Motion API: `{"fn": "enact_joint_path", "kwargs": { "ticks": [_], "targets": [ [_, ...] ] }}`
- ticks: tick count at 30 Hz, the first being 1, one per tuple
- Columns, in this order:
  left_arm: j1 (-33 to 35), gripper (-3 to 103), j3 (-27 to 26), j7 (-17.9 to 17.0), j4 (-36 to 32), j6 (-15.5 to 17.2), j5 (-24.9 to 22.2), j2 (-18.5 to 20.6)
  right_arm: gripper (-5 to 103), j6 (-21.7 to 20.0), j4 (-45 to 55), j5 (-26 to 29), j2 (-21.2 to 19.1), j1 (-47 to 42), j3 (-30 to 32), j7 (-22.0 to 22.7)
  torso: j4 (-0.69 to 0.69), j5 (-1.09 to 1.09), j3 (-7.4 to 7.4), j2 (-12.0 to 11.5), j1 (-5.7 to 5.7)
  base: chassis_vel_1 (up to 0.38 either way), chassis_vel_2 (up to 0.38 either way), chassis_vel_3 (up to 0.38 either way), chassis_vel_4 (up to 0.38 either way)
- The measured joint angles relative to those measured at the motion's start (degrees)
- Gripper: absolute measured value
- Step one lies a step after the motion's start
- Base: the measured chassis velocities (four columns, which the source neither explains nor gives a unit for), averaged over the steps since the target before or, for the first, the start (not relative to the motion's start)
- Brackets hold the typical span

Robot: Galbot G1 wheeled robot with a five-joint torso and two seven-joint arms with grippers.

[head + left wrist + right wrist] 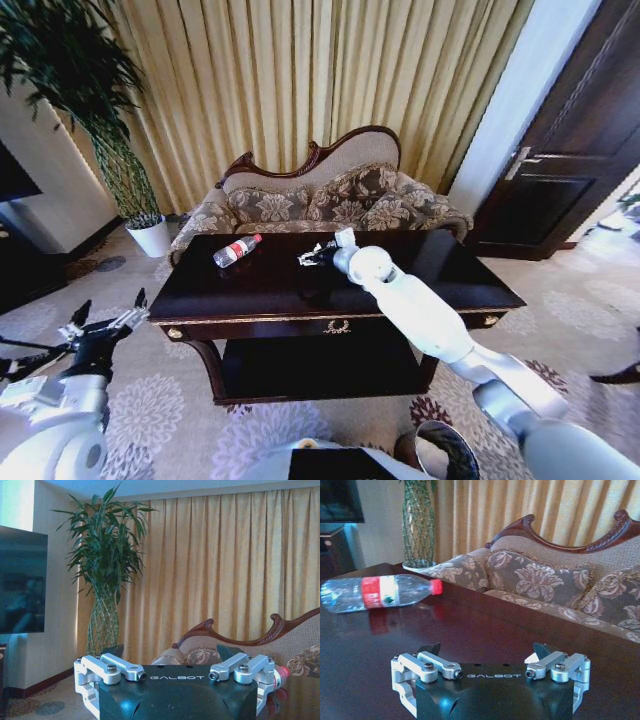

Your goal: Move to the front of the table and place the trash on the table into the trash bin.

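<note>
Right hand (318, 257) reaches low over the dark glossy surface (400, 290), fingers spread apart beside crumpled white paper (344, 238). Clear plastic bottle (236, 250) with red label lies on its side nearby. Left hand (105, 325) hangs open off the surface's left end.

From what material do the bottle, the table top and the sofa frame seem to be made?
The bottle looks like clear thin plastic: you see through it, and it has a red label and red cap. The table top looks like dark wood with a glossy lacquer, since it mirrors the bottle; its gold trim may be metal or paint. The sofa frame seems carved, polished reddish wood, its cushions woven floral fabric.
</note>
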Motion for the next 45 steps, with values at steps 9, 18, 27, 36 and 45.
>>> {"fn": "enact_joint_path", "kwargs": {
  "ticks": [9,18,27,36,45],
  "targets": [
    [0.3,100,-0.1,0.3,-0.1,-0.5,-0.1,-0.8,100,0.3,-4.8,-1.4,-0.1,2.6,0.0,0.0,0.0,0.0,0.0,0.0,0.0,0.0,0.0,0.0,0.0],
    [0.2,100,0.0,0.6,-0.2,-0.7,0.1,-1.1,100,0.4,-7.4,-1.8,-0.6,3.6,-0.7,0.0,-0.01,0.0,0.0,0.0,0.0,0.0,0.0,0.0,0.0],
    [0.5,100,-0.3,0.6,-0.2,-1.0,0.1,-1.2,100,0.3,-7.9,-2.0,0.3,2.7,-1.6,0.0,0.0,0.0,0.0,0.0,0.0,0.0,0.0,0.0,0.0],
    [0.6,100,-0.4,0.6,-0.3,-1.1,0.0,-1.1,66,0.6,-8.3,-2.9,-0.2,1.7,-1.1,0.0,-0.02,0.0,0.0,0.0,0.0,0.0,0.0,0.0,0.0],
    [0.8,100,-0.4,0.7,-0.5,-1.1,0.0,-1.2,38,1.6,-7.9,-3.0,-0.8,1.2,-0.6,0.0,-0.01,0.0,0.0,0.0,0.0,0.0,0.0,0.0,0.0]
  ]
}}
